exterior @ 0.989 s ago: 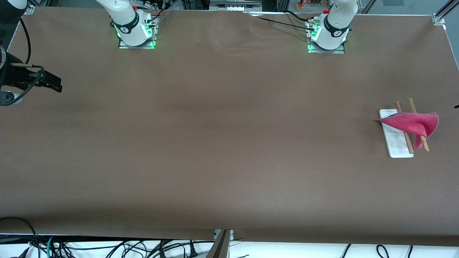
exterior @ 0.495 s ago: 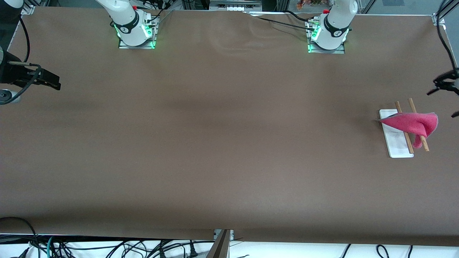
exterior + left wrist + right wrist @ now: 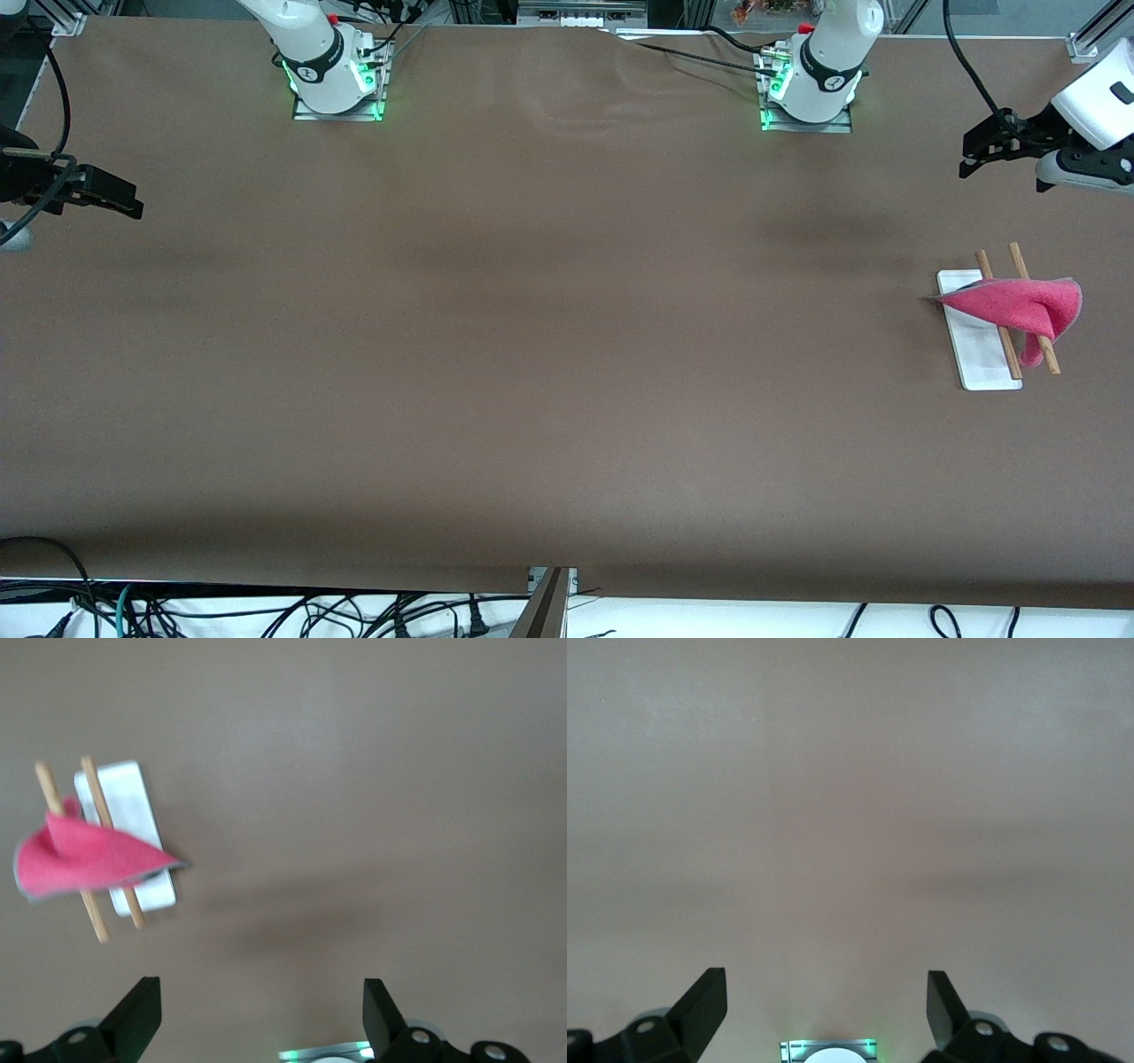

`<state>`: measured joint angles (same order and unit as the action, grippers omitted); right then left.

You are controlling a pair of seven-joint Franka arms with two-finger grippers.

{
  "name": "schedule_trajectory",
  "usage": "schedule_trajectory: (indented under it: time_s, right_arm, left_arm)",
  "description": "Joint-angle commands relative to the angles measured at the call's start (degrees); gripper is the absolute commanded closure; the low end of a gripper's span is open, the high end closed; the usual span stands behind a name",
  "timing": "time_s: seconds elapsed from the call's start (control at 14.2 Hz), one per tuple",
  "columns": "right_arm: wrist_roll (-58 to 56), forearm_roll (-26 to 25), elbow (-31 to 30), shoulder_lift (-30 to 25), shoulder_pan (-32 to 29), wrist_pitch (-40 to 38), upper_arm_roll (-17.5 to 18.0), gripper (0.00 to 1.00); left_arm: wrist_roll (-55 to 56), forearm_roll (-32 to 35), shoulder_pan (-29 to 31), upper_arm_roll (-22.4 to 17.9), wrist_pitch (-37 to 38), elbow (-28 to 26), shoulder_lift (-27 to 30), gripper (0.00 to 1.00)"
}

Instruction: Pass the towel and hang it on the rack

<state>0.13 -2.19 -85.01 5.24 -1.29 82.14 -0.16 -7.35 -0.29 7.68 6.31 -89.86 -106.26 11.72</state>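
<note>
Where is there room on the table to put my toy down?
Nearly all the brown table is bare, from the right arm's end up to the rack. Only the left arm's end is crowded: the towel hangs on the rack, and the open left tool hangs over the table there.

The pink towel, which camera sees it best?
The front view: the towel shows sharply, draped over the rack's two wooden rods. The left wrist view shows towel and rack too, but blurrier. The right wrist view shows only bare table.
</note>
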Motion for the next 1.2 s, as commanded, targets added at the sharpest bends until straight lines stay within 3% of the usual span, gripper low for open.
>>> schedule_trajectory:
  time_s: [0.0,1.13]
  right_arm:
    - [-1.1,1.0,-0.9,-0.8,-0.6,-0.1,0.1,0.00]
    - [-1.5,1.0,0.1,0.0,0.0,0.6,0.7,0.00]
  left_arm:
    - [5.9,-0.4,-0.3,1.1,2.7,-0.8,1.3,0.00]
    - [7.1,-2.9,0.4,0.7,4.3,-0.2,1.3,0.00]
